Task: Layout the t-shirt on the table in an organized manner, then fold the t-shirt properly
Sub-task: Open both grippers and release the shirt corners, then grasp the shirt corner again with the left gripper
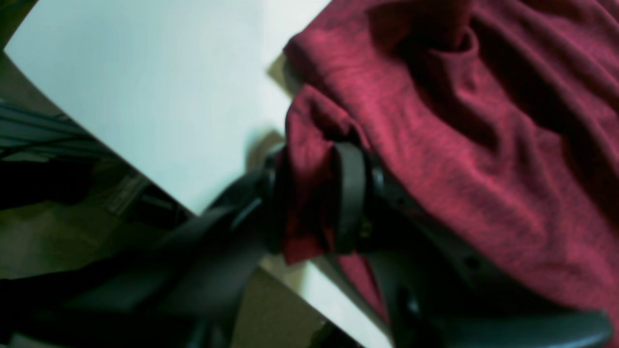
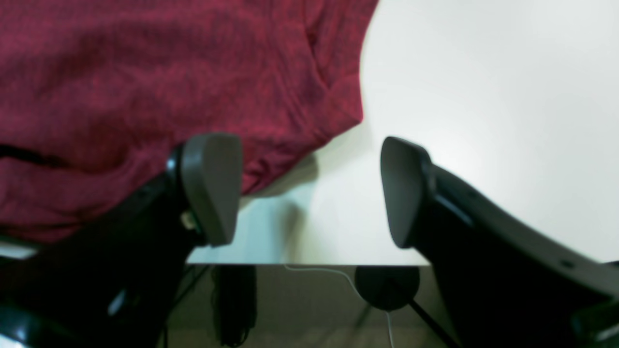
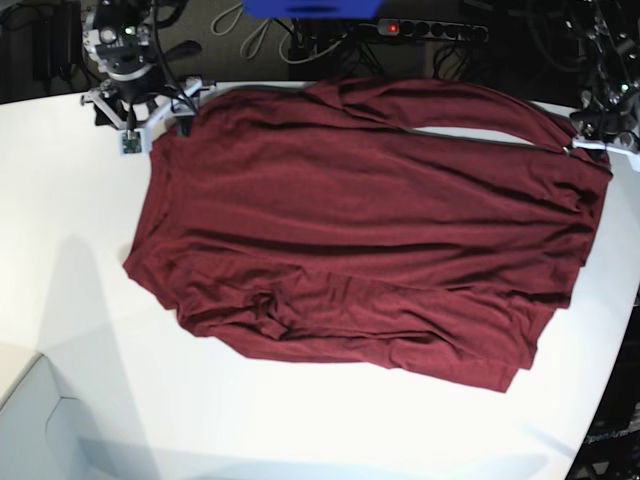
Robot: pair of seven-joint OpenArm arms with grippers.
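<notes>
The dark maroon t-shirt (image 3: 370,230) lies spread and wrinkled across the white table (image 3: 60,300), with folds bunched along its near side. My left gripper (image 1: 314,203) is shut on a bunched edge of the t-shirt (image 1: 459,145) near the table's edge (image 1: 145,72); in the base view it sits at the shirt's far right corner (image 3: 592,140). My right gripper (image 2: 309,193) is open and empty just above the table (image 2: 483,96), with one finger (image 2: 213,188) over the t-shirt's edge (image 2: 169,72). In the base view it is at the shirt's far left corner (image 3: 170,118).
A power strip with a red light (image 3: 430,28), a blue object (image 3: 310,8) and cables lie beyond the table's far edge. The table's curved edge (image 3: 625,330) runs close to the shirt on the right. A white ledge (image 3: 40,430) sits at the lower left.
</notes>
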